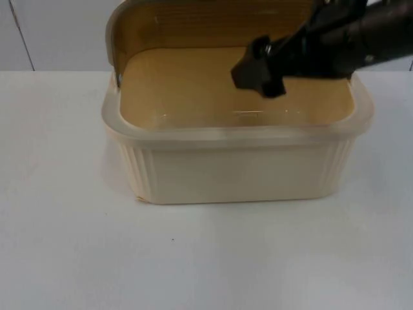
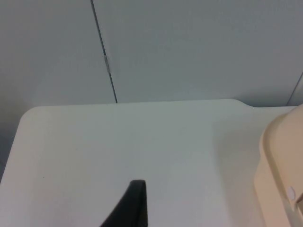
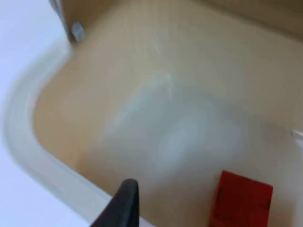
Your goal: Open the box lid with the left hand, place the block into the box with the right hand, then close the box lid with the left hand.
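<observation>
Top view gives you the cream box standing on the white surface, with its lid swung up and standing behind the opening. The right arm reaches in from the far right side, and the right tool hangs over the open box, above its interior and just in front of the raised lid. From here you cannot tell whether that tool is released or clenched; nothing shows in it.

Left wrist view shows you the left tool's black fingertip over bare white surface, with one rounded cream corner of the box off to the side of the tool and apart from it. Beyond the surface's far edge stands the grey partition wall. This arm waits beside the box, touching nothing; only one fingertip shows, so you cannot tell how the left tool stands.

Right wrist view looks down into the box. You see its pale rim curving round beneath the tool and the tan inner wall beyond. The red block lies on the box floor, just beside the right tool's black fingertip and not touching it. The block sits free of the tool.
</observation>
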